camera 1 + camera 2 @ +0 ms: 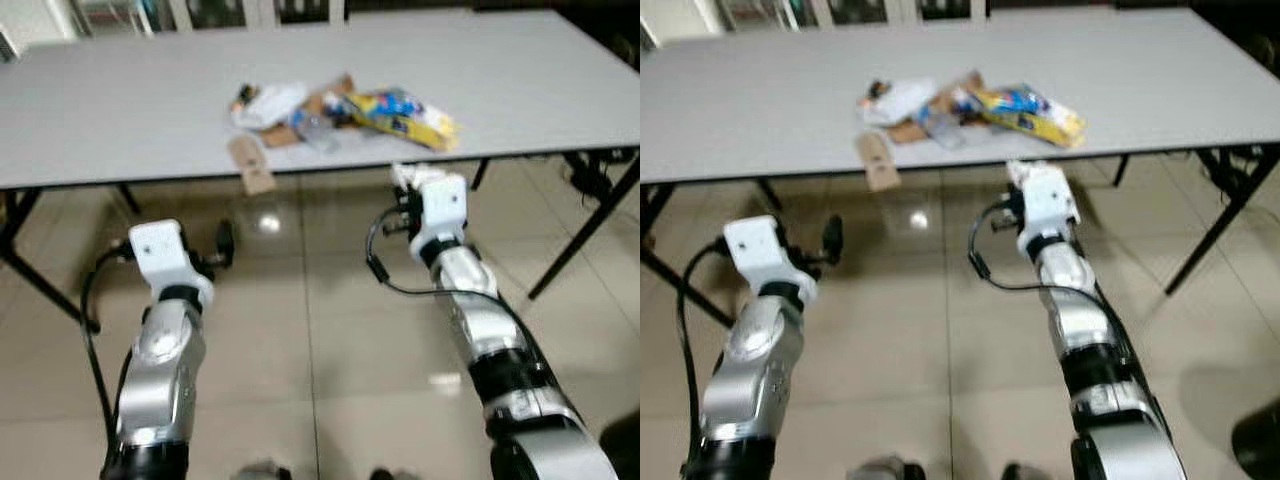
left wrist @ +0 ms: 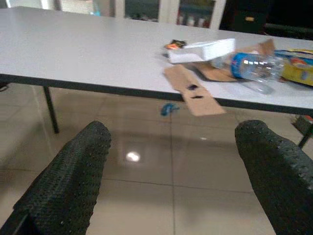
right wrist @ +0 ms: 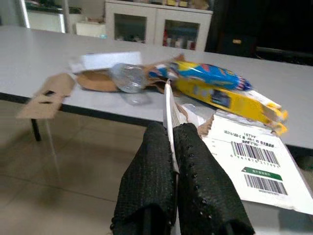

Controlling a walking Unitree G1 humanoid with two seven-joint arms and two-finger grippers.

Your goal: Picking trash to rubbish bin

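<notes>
My right gripper (image 3: 173, 147) is clamped tight on a white barcoded packet (image 3: 247, 164), its thin edge pinched between both fingers, just in front of the grey table's (image 1: 120, 110) front edge. My left gripper (image 2: 171, 161) hangs wide open over the floor, touching nothing. The remaining trash, a bottle (image 2: 254, 66), cardboard (image 2: 193, 90) and a yellow wrapper (image 1: 405, 115), lies heaped on the table.

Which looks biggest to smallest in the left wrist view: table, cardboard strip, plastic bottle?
1. table
2. cardboard strip, hanging over the table's edge
3. plastic bottle

Strip and bottle look close in size; the strip lies nearer the camera, so that order is unsure.
</notes>
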